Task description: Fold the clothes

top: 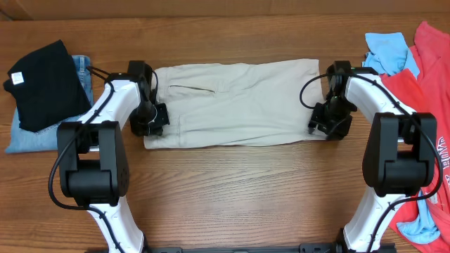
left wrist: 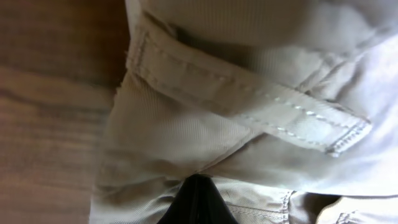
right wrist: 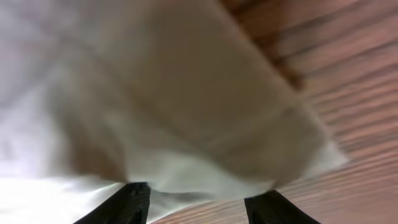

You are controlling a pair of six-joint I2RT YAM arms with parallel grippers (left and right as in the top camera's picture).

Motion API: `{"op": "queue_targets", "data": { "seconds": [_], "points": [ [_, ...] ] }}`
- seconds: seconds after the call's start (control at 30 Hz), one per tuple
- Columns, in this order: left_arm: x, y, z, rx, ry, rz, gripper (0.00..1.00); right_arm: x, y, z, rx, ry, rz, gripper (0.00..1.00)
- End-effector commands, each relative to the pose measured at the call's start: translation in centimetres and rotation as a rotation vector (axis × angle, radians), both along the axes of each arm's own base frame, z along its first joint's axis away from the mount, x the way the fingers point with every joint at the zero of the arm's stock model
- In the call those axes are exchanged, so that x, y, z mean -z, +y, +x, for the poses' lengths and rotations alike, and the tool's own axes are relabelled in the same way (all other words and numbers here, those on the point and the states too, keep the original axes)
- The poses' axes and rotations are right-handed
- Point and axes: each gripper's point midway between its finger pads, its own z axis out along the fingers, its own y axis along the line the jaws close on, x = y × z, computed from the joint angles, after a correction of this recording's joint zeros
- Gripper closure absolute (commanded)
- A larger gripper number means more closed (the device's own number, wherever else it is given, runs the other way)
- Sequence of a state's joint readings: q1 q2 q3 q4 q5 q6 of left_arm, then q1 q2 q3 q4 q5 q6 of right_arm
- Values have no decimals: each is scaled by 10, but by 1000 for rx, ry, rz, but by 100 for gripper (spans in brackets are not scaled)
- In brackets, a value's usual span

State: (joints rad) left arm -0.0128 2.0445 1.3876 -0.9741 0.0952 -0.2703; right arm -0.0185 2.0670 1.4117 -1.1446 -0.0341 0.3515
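Observation:
The clothes, pale beige trousers (top: 232, 102), lie folded into a long rectangle across the back middle of the wooden table (top: 232, 190). My left gripper (top: 156, 119) is at their left, waistband end. In the left wrist view its black jaws (left wrist: 198, 186) are pressed together, with creased fabric (left wrist: 174, 143) pinched at the tip below a stitched belt loop (left wrist: 249, 102). My right gripper (top: 325, 126) is at the trousers' right end. In the blurred right wrist view its fingers (right wrist: 127, 202) stand apart, the gripper (right wrist: 199, 202) sitting at the edge of the cloth (right wrist: 186, 112) with bare wood below.
A black folded garment (top: 42, 84) rests on blue jeans (top: 35, 133) at the far left. A red shirt (top: 422, 77) and a light blue cloth (top: 387, 53) are heaped at the far right. Both arm bases stand along the front edge.

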Motion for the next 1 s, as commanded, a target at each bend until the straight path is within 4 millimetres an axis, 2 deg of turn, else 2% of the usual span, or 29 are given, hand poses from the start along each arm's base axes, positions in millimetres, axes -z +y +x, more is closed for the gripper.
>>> {"op": "queue_targets", "data": {
  "seconds": [0.0, 0.2, 0.3, 0.37, 0.47, 0.67, 0.7, 0.73, 0.8, 0.83, 0.9, 0.97],
  "points": [
    [9, 32, -21, -37, 80, 135, 96, 3, -49, -6, 30, 20, -204, 48],
    [8, 38, -22, -29, 80, 126, 96, -8, -55, -3, 41, -10, -219, 48],
    [3, 38, -19, -2, 62, 124, 96, -26, -55, 2, 46, -67, -222, 48],
    [-5, 37, -17, 3, 40, 118, 96, -46, -55, 7, 51, -128, -224, 48],
    [-26, 36, -10, 16, -26, 110, 96, -76, -56, 9, 54, -211, -228, 48],
    [-89, 35, 3, 1, -226, 109, 96, -137, -54, 23, 13, -425, -228, 44],
    [-101, 34, 7, -1, -275, 107, 95, -146, -49, 31, -26, -480, -204, 42],
    [-114, 33, 14, -6, -333, 102, 86, -155, -39, 40, -85, -541, -161, 41],
    [-135, 29, 31, -22, -451, 80, 50, -167, -20, 58, -188, -645, -72, 38],
    [-144, 24, 41, -17, -509, 54, 47, -172, -11, 66, -224, -691, -27, 36],
    [-159, 10, 65, 23, -629, -23, 52, -179, 8, 83, -290, -778, 69, 34],
    [-164, -3, 84, 62, -702, -70, 57, -183, 24, 99, -341, -852, 154, 35]
  ]
}}
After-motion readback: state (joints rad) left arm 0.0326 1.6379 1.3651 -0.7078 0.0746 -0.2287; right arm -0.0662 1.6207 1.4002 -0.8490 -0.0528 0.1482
